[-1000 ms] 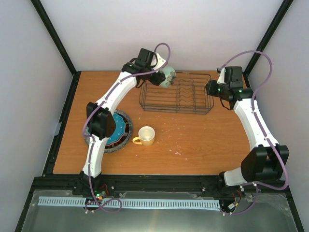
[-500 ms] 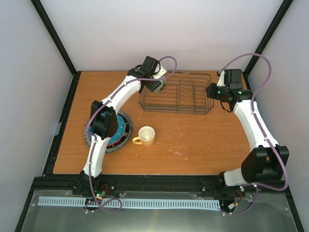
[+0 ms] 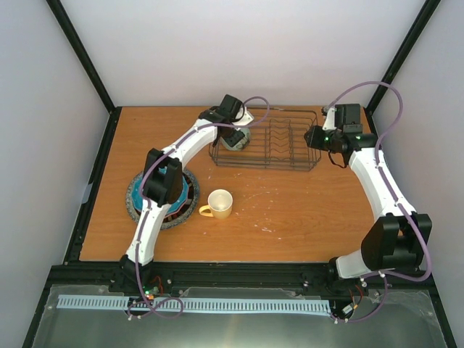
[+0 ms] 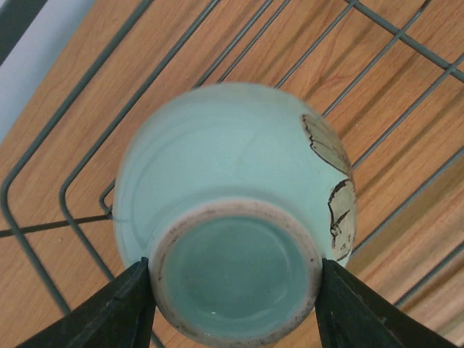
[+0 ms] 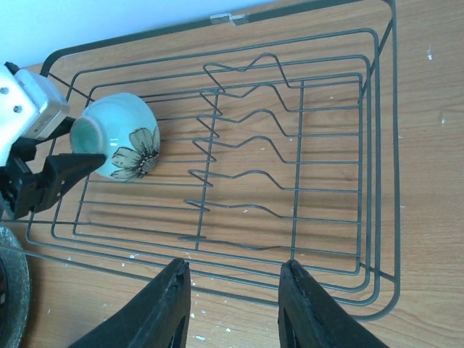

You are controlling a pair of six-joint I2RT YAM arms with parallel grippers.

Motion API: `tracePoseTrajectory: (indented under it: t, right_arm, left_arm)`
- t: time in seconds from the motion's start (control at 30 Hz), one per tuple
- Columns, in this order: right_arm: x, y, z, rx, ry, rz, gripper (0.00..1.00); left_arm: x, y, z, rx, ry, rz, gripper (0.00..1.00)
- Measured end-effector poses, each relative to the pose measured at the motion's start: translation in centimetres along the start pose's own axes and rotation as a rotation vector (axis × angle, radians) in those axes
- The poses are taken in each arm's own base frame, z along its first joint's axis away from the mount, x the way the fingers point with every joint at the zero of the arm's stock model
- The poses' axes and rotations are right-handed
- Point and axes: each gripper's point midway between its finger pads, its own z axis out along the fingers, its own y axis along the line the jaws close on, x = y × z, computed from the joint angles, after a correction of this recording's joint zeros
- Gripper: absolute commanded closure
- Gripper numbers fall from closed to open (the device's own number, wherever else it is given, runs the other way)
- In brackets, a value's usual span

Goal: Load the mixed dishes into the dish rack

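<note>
The left hand (image 4: 235, 293) pinches the pale green bowl (image 4: 217, 167) by its foot ring, one dark finger (image 4: 119, 312) pressed to each side. The foot faces the wrist and the mouth is turned away. In the right wrist view the bowl (image 5: 119, 145) sits tilted at the left of the frame, over the flat-wired end of the dish rack (image 5: 377, 181). Whether it touches the wires cannot be told. The wavy upright dividers begin just to its right, and open lanes run from there to the far rim.

The bowl is smooth and glazed, with a dark flower painted on its side and a rough bare foot. The rack is thin black wire, rectangular with rounded corners.

The right hand (image 5: 232, 290) hangs spread and empty at the bottom of that frame, above the rack's edge.

From overhead, the yellow mug (image 3: 219, 203) stands upright on the wooden surface (image 3: 304, 217) at centre. The stack of plates (image 3: 190, 196) lies to its left, under the left arm.
</note>
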Motion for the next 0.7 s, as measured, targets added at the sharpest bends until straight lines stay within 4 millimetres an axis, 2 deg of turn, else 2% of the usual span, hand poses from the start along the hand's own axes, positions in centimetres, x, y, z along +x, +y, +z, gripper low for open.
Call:
tracePoseTrajectory:
  t: [0.17, 0.3, 0.6, 0.7]
  right_arm:
    - [0.4, 0.0, 0.6, -0.013, 0.022, 0.005, 0.65]
    - [0.8, -0.1, 1.4, -0.016, 0.043, 0.011, 0.65]
    - [0.9, -0.2, 2.3, -0.025, 0.065, 0.017, 0.64]
    - [0.7, -0.1, 2.3, -0.031, 0.065, 0.016, 0.64]
  left_arm:
    - [-0.3, -0.4, 1.1, 0.007, -0.020, 0.002, 0.97]
    - [-0.7, -0.6, 1.4, 0.011, -0.036, 0.002, 0.89]
    - [-1.4, -0.3, 1.8, -0.010, -0.066, 0.002, 0.62]
    - [-1.8, -0.2, 1.9, -0.023, -0.078, 0.002, 0.48]
